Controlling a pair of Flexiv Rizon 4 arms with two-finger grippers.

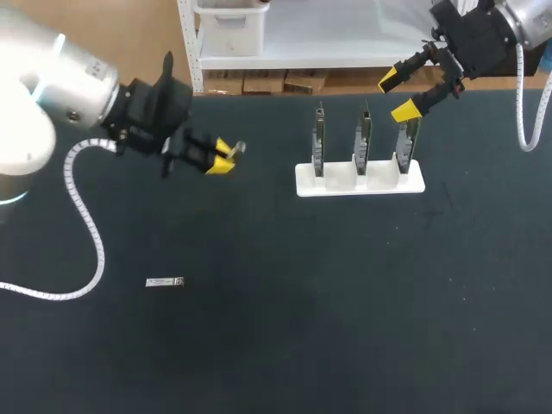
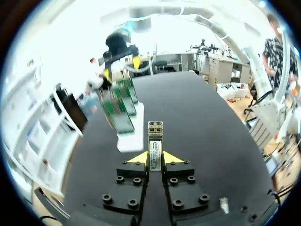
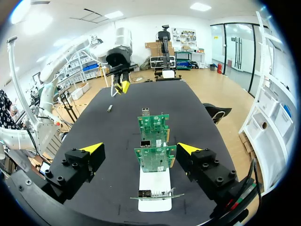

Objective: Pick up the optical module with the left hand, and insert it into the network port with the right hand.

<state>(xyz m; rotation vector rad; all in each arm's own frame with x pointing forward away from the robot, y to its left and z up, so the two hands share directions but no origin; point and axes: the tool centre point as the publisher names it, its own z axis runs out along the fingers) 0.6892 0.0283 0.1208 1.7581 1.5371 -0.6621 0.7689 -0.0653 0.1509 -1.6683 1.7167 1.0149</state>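
My left gripper (image 2: 155, 158) is shut on a silver optical module (image 2: 155, 143) that sticks out past its yellow tips. In the head view this gripper (image 1: 221, 159) hovers over the table's left, with the module's end (image 1: 238, 148) pointing toward a white stand (image 1: 360, 179). The stand holds three upright green boards (image 1: 363, 140) with metal network ports (image 3: 145, 142). My right gripper (image 1: 403, 93) hangs open above the stand's right board. In the right wrist view its fingers (image 3: 92, 148) straddle the boards (image 3: 153, 158) without touching them.
A second silver module (image 1: 164, 282) lies flat on the black table (image 1: 345, 310) at the front left, also seen in the right wrist view as a small module (image 3: 109, 108) beyond the boards. A white coiled cable (image 1: 84, 220) trails from my left arm.
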